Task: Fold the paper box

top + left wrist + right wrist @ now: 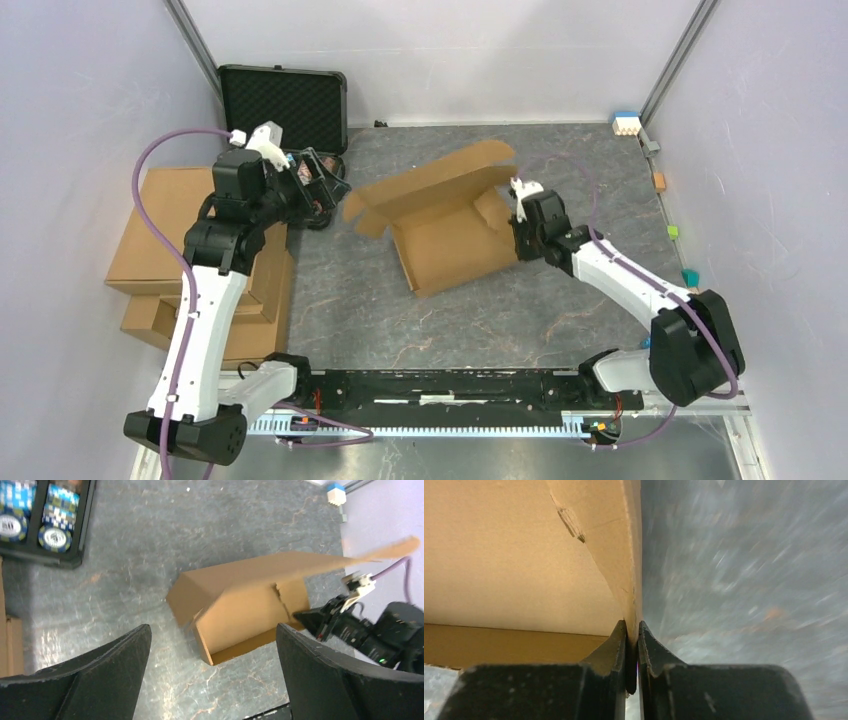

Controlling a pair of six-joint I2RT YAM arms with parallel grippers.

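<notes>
Two arms reach out over the grey marbled bench (380, 300), and between them, a little right of centre in the overhead view, lies the paper box (450, 225): plain brown cardboard, half formed, its shallow tray flat on the bench and its long lid flap standing up along the far side, tilted toward the back wall. A short side flap juts out at its left end. The right end effector (520, 215) has come in at the right side of the tray and pinches the upright side wall there. In its own wrist view the two black fingers (616, 640) are pressed together on the thin cardboard edge, one on the inside of the box and one on the outside, with the tan inner panel filling the upper left of that frame. The left end effector (325, 190) hangs left of the box, apart from it and holding nothing. Its fingers (115, 660) are spread wide, and in its wrist view they sit at the lower corners with the box framed between them. Behind it, at the upper left of the overhead view, an open black case (283, 105) leans by the wall. Stacked brown cartons (165, 230) fill the left edge. A black rack of poker chips (40, 520) shows at the upper left of the left wrist view.
</notes>
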